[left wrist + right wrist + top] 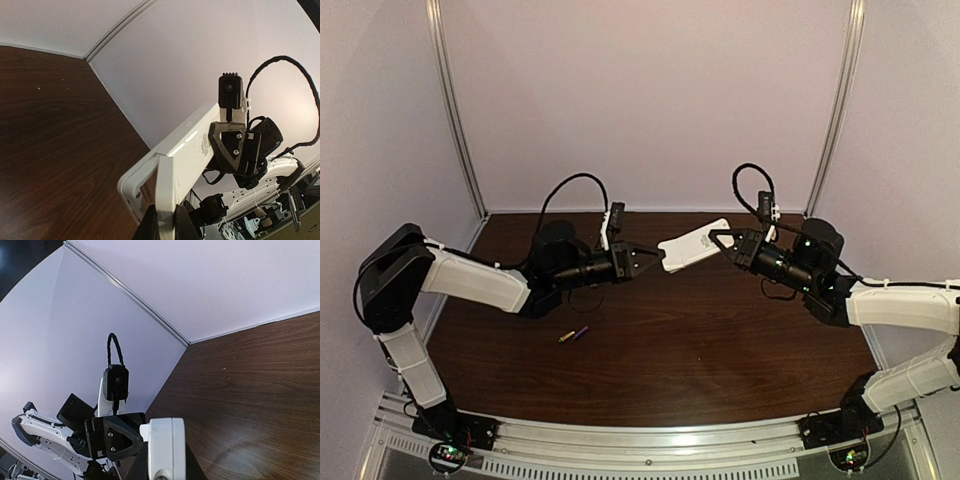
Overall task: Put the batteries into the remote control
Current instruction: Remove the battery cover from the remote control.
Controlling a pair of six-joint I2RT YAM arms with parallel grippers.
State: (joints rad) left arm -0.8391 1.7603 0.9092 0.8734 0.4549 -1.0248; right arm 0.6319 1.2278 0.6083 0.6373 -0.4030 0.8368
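While held aloft over the worktop's (720, 350) far half: remote control (695, 245), right gripper (725, 240) clamped on one end, left gripper (645, 262) pinching the other. Batteries (573, 335): loose, nearer front-left. Step, likely: cover (165, 192) removal; next needs steady pull.

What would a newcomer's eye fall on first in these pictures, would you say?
The white remote control held in the air at centre, with the left gripper and the right gripper gripping opposite ends. Next, the two batteries lying loose on the dark table nearer the left arm.
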